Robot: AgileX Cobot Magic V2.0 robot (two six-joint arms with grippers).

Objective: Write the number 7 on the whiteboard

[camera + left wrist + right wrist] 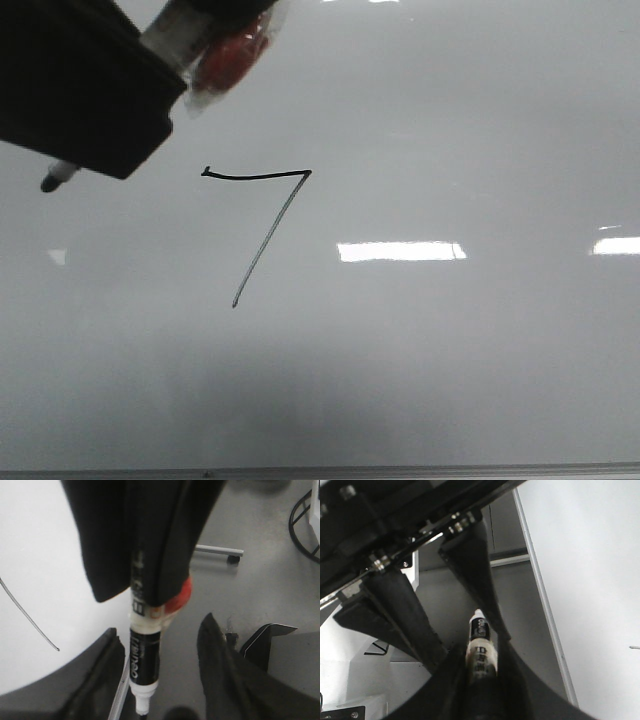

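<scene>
The number 7 (pixel 268 222) was already drawn near mid whiteboard (pixel 450 360): dark, slightly wavy top bar w/ a thinner, fainter slanted downstroke, both strokes joined at the top right corner. Judged from that, the writing looked done; what's left was prob. just pulling the pen clear.

Left hand (pixel 150 645) was open around a black marker (pixel 144 657), white tip pointing down, off the board past its edge strip. In the front view that pen's tip sat upper left of the figure, apart from it.

Right hand (pixel 481 655) gripped that same marker (pixel 480 652), held beside the board's edge, not touching it.
</scene>
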